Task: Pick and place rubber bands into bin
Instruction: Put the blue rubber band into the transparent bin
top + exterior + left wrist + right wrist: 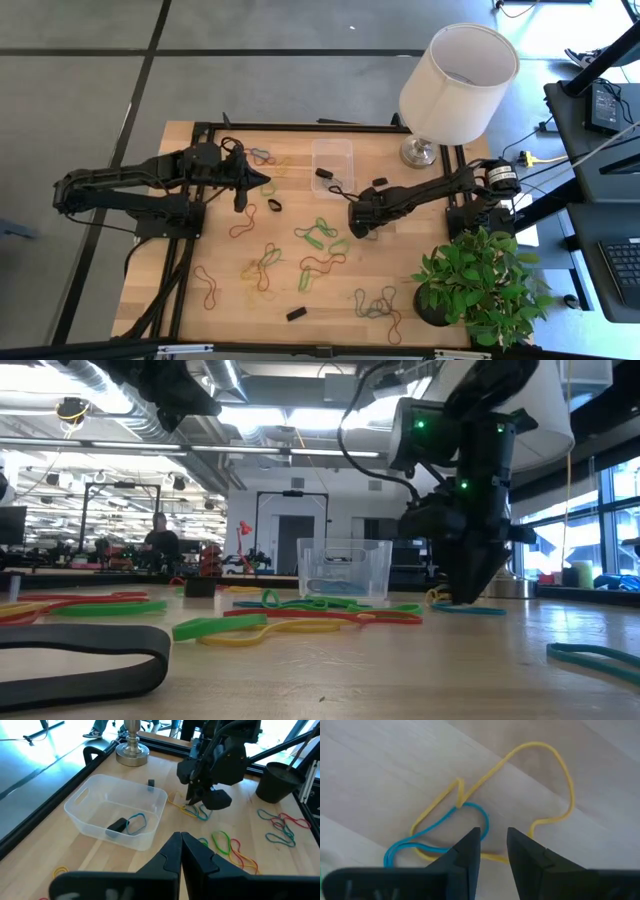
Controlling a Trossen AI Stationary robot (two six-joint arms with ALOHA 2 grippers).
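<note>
My table [420, 310] carries most of the job undone: rubber bands [318, 236] lie scattered over the wood in red, green, orange, yellow and blue-grey, from the near edge up to the middle, singly and in small tangles. I judge the task to be in its early part, with far more left on the boards than put away.

The bin [333, 160] sits toward the far middle of the table, just beside the base of the white lampshade [458, 84]. From my left wrist view I can see one blue band [136, 822] lying on its floor next to a small dark piece [117, 825]; whether anything else is in there I cannot tell through the clear walls.

My left gripper [181, 851] hangs in the air on the bin's left side, pointed toward it, fingers clenched together with nothing between them.

My right gripper [493, 842] is down at the table, near the bin and on its right, working on the next pick. Its fingers stand a little apart, tips at the wood, straddling the spot where a blue band [437, 837] crosses a yellow band [540, 780]. I have not gripped either yet, as far as I can see; the fingers may end up pinching both at once.
</note>
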